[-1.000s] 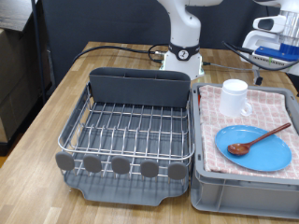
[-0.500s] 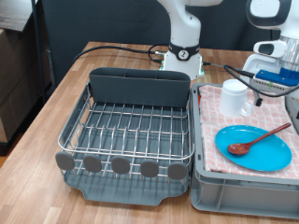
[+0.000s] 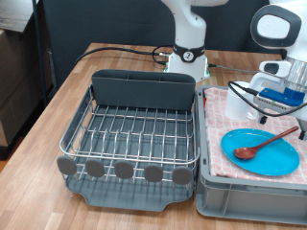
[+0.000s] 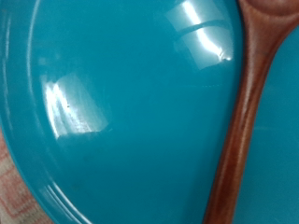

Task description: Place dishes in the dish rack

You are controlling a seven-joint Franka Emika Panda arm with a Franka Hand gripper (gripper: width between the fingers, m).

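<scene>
While the gripper (image 3: 271, 107) is hanging just above the plate (image 3: 260, 151), its jaws fully open, the spoon (image 3: 267, 142) is lying across that plate beside the rack (image 3: 134, 134); a careless descent risks knocking it off.

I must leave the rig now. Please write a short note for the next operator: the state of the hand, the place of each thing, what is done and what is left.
Hand: fully open; the arm is over the crate at the exterior view's right.
Plate: on the checked cloth, with the wooden spoon lying on it.
Mug: on the checked cloth, partly hidden by the arm.
Dish rack: holds no dishes.
Done: nothing racked.
Left: every dish.
</scene>
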